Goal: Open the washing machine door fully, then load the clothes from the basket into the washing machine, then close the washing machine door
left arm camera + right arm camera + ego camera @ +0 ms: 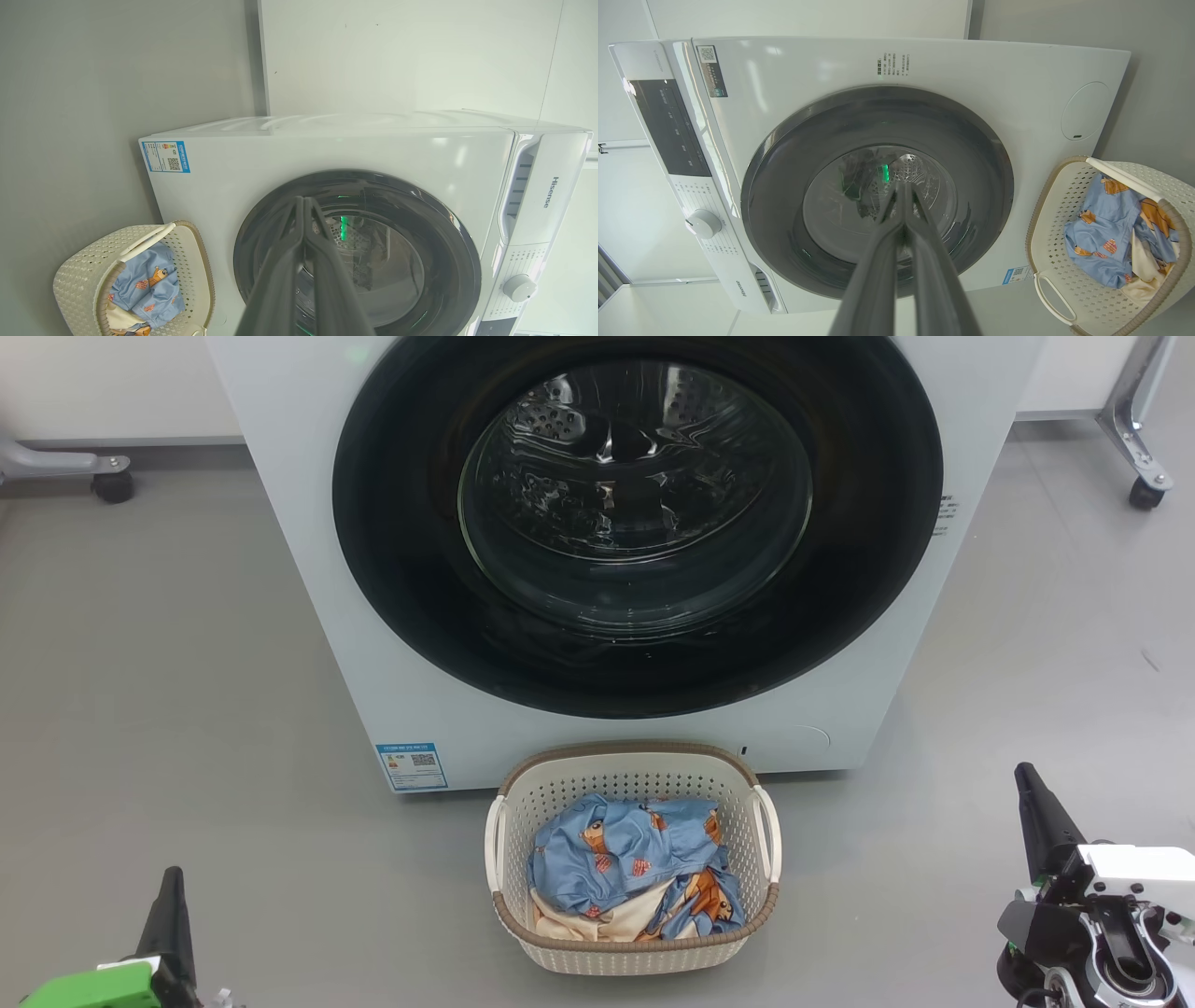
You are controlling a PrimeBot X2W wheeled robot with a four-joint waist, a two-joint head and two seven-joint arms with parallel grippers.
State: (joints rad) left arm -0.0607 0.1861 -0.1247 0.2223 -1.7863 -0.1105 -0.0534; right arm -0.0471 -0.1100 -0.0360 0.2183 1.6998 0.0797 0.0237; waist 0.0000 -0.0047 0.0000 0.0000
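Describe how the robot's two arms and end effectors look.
The left end effector has long, dark, tapering fingers on a bright green housing. The right end effector has the same dark pointed fingers, mounted on a white casing with black parts and a round dark joint. In the wrist views the fingers look matt dark grey, slim and unmarked.

Far centre: washing machine door (411, 569) closed. Just before it, basket (635, 752) holding clothes (616, 859) on floor (187, 709). Near left, left gripper (171, 877); near right, right gripper (1027, 777); fingers together.
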